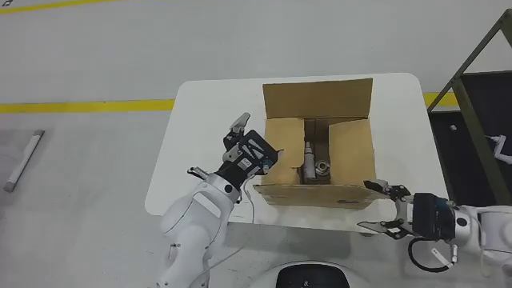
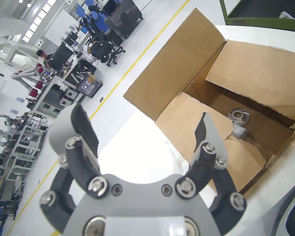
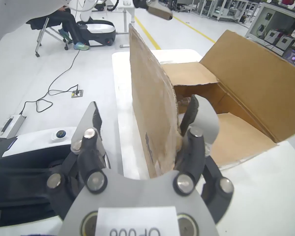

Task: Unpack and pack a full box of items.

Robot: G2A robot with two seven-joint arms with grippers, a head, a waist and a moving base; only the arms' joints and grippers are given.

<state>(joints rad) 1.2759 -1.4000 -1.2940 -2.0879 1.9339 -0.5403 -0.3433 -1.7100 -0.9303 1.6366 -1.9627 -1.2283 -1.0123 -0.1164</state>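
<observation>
So the left claw (image 1: 234,137) (image 2: 141,114) hangs over the table (image 1: 192,144), just off the left side of the box (image 1: 318,100). It's spread wide with nothing in it.

The box sits mid-table, a bit toward the right, top open with the flaps loose, so you can see right in. At the bottom there are some metal parts (image 1: 317,165). From the left wrist cam I can make out a round flange (image 2: 238,116) with a pale fitting (image 2: 239,131) just beside it. Can't tell what else is down there.

The right claw (image 1: 376,206) (image 3: 145,110) is at the near right corner of the box. It straddles the near flap (image 3: 152,99), which stands on edge between its fingers. The jaws are gaping, not pinched on anything. The flap sits close against one finger (image 3: 190,114) and well clear of the other, and I can't tell if it actually touches.

Further right, off the table, there's a dark green cart (image 1: 480,72).
</observation>
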